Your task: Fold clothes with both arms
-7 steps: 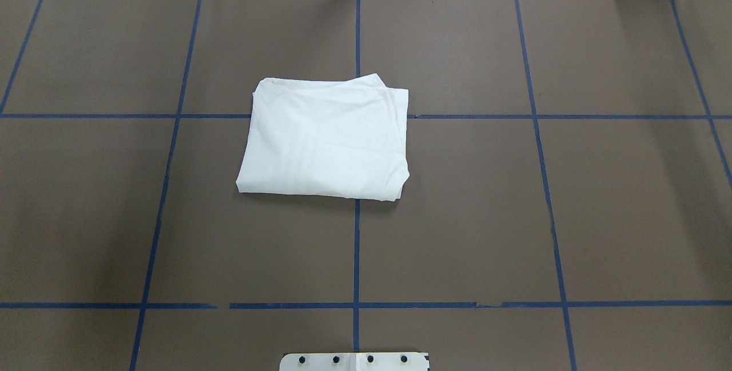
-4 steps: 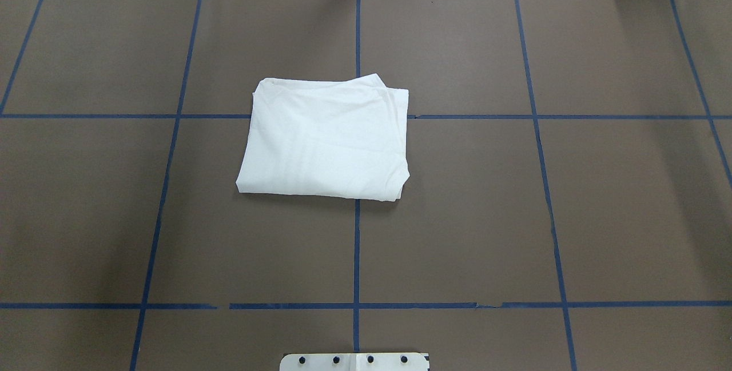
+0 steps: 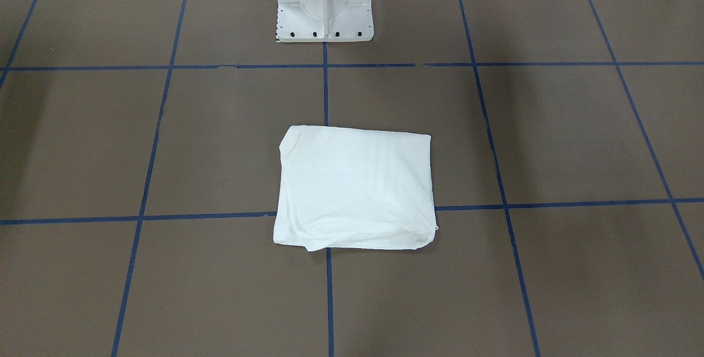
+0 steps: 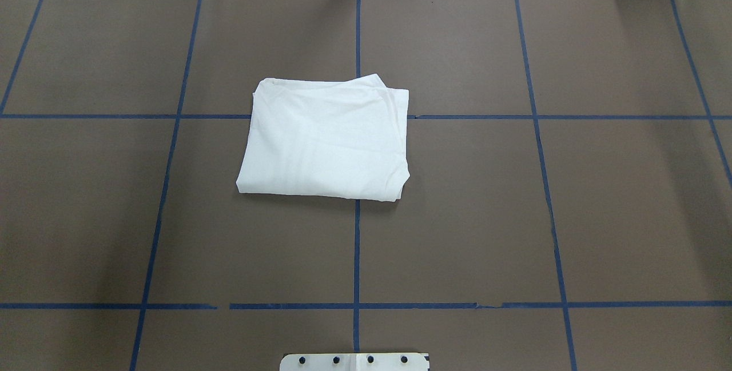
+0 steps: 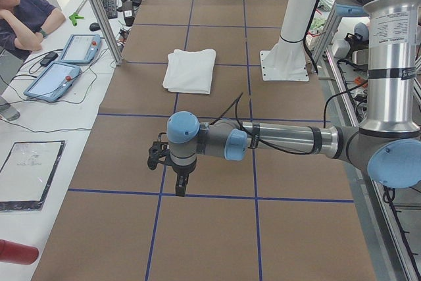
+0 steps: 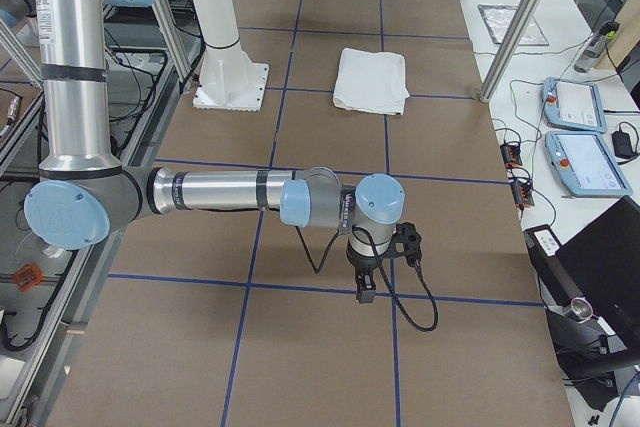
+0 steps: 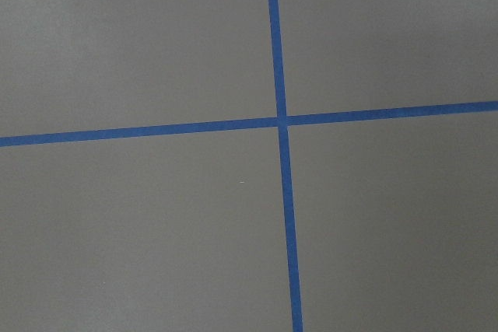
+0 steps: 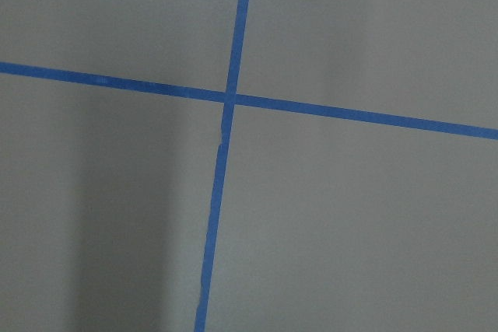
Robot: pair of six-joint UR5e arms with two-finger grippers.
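Starting at the left end of the table [image 4: 486, 216]: the left arm [image 5: 276, 139] is stretched out well above bare tabletop, well apart from the shirt, with the left gripper [image 5: 179, 190] pointing straight down. It only shows in the side camera, so I can't tell whether it's spread or closed. Nothing is dangling from it, though. Its wrist cam sees just a blue tape cross [image 7: 281, 121], so my guess is it's sitting out there to stay clear of the cloth.

In the middle, the white T-shirt [image 4: 326, 139] lies flat as a squarish packet, mostly left of the centre tape line and covering a tape crossing. No sleeves, collar or print are showing, so they're all tucked inside. A spare layer pokes out along the far edge towards the right corner, and the near right corner is a bit rumpled. The white pedestal base [image 4: 354, 362] sits at the near edge, well apart from it.

At the right end it's the same story mirrored: the right arm [image 6: 230, 192] is out well above the tabletop with the right gripper [image 6: 365, 292] aimed down at bare table. I can't tell its opening either.

To me the fold looks basically done. If anything's left, it's squaring off that far right corner.
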